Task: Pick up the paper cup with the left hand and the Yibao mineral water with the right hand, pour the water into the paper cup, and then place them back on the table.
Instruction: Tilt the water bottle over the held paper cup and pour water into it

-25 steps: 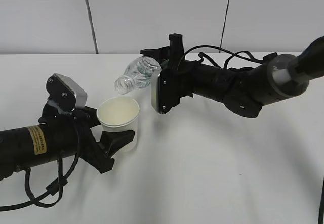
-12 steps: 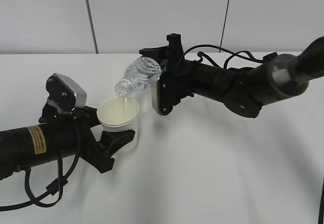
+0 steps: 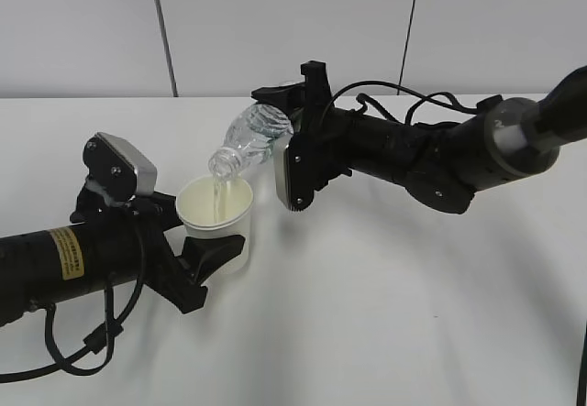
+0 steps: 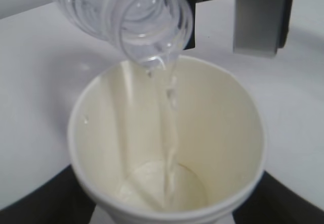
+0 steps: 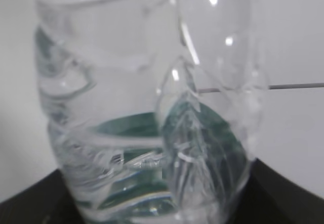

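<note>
Pour in progress, left-centre of the exterior frame.
White surface point(image 3: 385, 314) bare to lower right. Left hand point(image 3: 213, 252) clamped round the paper cup point(image 3: 215, 210), upright, base off the surface. Right hand point(image 3: 280, 104) gripping the Yibao mineral water point(image 3: 248, 138), tilted mouth-down just above the cup rim; thin stream point(image 4: 169, 133) entering the cup.

Close view of the Yibao mineral water point(image 5: 147, 133): a clear ribbed bottle fills the frame. Green label shows through the plastic. Dark pincer parts flank its lower corners.
</note>
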Robot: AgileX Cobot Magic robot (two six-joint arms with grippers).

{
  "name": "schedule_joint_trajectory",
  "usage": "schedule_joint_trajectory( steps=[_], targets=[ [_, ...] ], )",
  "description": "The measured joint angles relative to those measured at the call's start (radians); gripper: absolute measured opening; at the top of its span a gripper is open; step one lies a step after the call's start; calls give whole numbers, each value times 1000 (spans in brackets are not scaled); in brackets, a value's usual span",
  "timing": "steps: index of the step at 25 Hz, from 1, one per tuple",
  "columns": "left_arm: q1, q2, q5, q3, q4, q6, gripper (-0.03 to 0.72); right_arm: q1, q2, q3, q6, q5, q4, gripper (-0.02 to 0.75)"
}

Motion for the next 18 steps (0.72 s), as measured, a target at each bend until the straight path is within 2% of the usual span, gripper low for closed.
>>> schedule_joint_trajectory(
  steps=[18],
  targets=[
    [0,0,0,0,0,0,462,0,0,0,-30,-1,0,457]
  ],
)
